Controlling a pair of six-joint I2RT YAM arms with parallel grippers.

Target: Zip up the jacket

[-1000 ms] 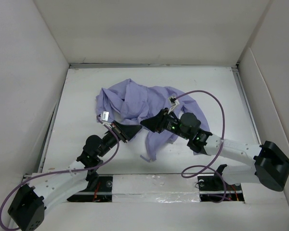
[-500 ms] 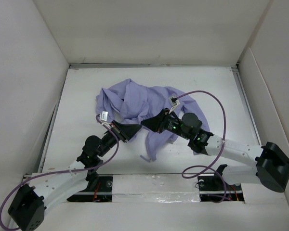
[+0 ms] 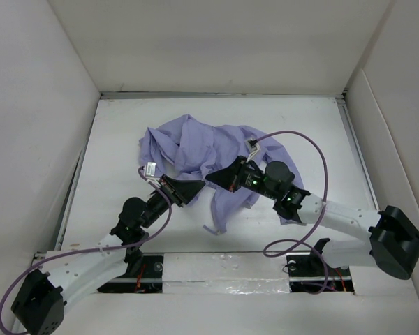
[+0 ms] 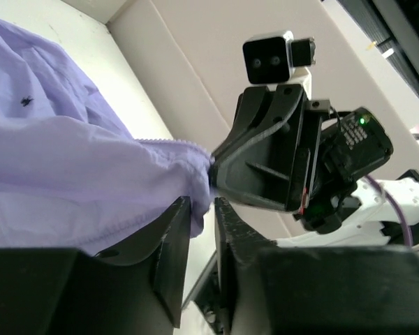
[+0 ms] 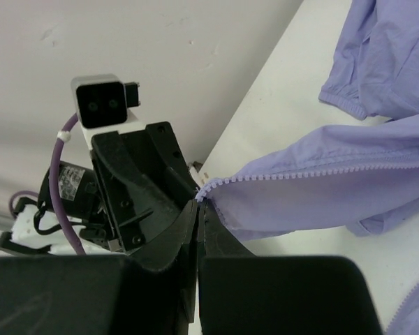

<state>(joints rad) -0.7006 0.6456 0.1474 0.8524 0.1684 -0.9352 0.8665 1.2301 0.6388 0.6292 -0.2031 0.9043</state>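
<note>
The table (image 3: 112,139) is what I take in first: white, walled on three sides, with the jacket (image 3: 195,143) lying crumpled on it, a little left of centre and towards the far side. It is bunched rather than spread flat, so I judge the two front edges have to be found and lined up before any zipping can begin.

Both arms reach in from the near edge and meet at the jacket's near side, where one flap hangs down towards me. The right gripper (image 3: 213,179) comes in from the right and the left gripper (image 3: 193,187) from the left, tips almost touching each other. They crowd together, I think, because both want the same small end of the front opening.

From the right wrist I see the zipper teeth (image 5: 279,174) running along a taut edge straight into the right jaws, which are pressed together and pinch the cloth at the very end of that row. Held there, the edge is lifted off the table and pulled straight.

From the left wrist, the left jaws stand a narrow gap apart, with a fold of the jacket's hem lying at the mouth of that gap. I cannot tell whether they bear on it.
</note>
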